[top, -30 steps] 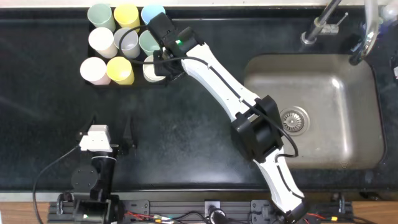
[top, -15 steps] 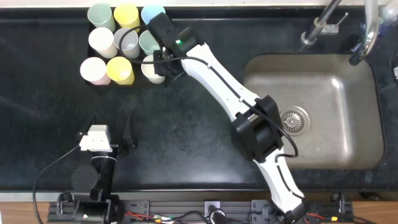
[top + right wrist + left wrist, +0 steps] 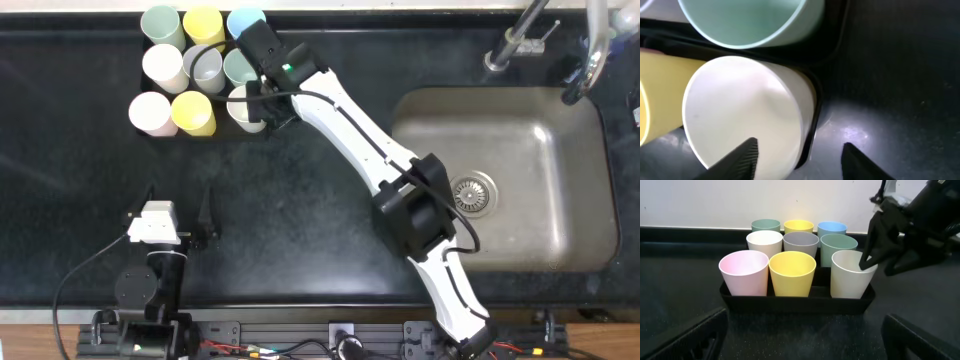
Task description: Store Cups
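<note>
A black tray (image 3: 795, 303) sits on a dark tabletop (image 3: 300, 220) near its far edge. It holds nine upright cups in three rows of three.

The far row is a green cup (image 3: 765, 225), a yellow cup (image 3: 799, 227) and a blue cup (image 3: 832, 228). The middle row is a white cup (image 3: 764, 241), a grey cup (image 3: 800, 243) and a second green cup (image 3: 838, 245). The near row is a pink cup (image 3: 744, 271), a second yellow cup (image 3: 792, 271) and a cream cup (image 3: 852, 275). The cream cup stands in the corner slot on the sink (image 3: 500, 96) side.

The right arm reaches across to that corner. The right gripper (image 3: 800, 150) is about half open and released. One finger is inside the cream cup's mouth and the other is outside, beyond the tray's edge.

The left gripper (image 3: 180, 205) is well apart from the tray, near its base, facing the cups with its fingers spread and holding nothing.
</note>
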